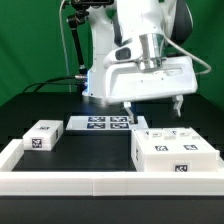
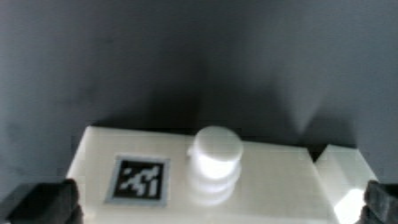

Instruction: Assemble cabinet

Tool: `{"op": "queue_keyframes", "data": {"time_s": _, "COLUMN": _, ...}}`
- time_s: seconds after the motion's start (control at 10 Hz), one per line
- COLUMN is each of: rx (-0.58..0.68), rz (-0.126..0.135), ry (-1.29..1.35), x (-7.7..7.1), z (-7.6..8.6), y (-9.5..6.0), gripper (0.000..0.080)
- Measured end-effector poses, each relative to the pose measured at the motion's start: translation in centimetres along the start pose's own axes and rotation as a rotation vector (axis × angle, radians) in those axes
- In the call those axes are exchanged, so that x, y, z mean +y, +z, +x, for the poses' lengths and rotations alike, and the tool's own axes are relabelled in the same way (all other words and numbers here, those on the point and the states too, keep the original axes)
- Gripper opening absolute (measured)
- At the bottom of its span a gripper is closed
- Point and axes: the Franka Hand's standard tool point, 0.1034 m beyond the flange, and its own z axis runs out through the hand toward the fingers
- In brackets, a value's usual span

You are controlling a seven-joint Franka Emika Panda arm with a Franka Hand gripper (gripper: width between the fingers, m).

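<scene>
cabinet [image 1: 176, 153]: largest white box, lower right of the exterior view, resting on the dark surface [image 1: 90, 150]; black-and-white tags on top and on the front face.
cabinet, wrist view: white face carrying one square tag [image 2: 143, 179] and a short round white peg [image 2: 217, 155] standing just beside that tag.
smaller block [image 1: 42, 136]: white, tagged, lower left of the exterior view, well apart from the cabinet.
gripper [image 1: 152, 104]: released, fingers spread wide, nothing held; hanging just above the cabinet's far edge, centre right of the exterior view. Dark fingertips [image 2: 43, 204] flank the white face in the wrist view; contact with it not discernible.
marker board [image 1: 100, 124]: flat, white, several tags; centre of the exterior view, between smaller block and cabinet, a little farther back.
border rail [image 1: 100, 183]: low, white, along the bottom of the exterior view and up its lower left corner.
arm [image 1: 140, 40]: white, upper centre of the exterior view.
backdrop [image 1: 30, 40]: green, upper left of the exterior view.
</scene>
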Motion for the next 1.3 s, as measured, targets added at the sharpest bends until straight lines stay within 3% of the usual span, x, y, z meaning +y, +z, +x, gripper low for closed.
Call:
{"op": "queue_keyframes", "data": {"time_s": 0.2, "rx": 0.005, "rz": 0.001, "ry": -0.007, "x": 0.1, "z": -0.7, "y": 0.9, "gripper": 0.0797}}
{"op": "queue_keyframes", "data": {"time_s": 0.6, "rx": 0.007, "rz": 0.002, "ry": -0.006, "x": 0.0, "z": -0.7, "y": 0.9, "gripper": 0.0797}}
{"op": "queue_keyframes", "data": {"time_s": 1.0, "rx": -0.024, "rz": 0.014, "ry": 0.035, "x": 0.4, "z": -1.6, "y": 3.7, "gripper": 0.0797}}
{"op": "queue_keyframes", "data": {"time_s": 1.3, "rx": -0.031, "rz": 0.027, "ry": 0.035, "x": -0.6, "z": -1.7, "y": 4.5, "gripper": 0.0797}}
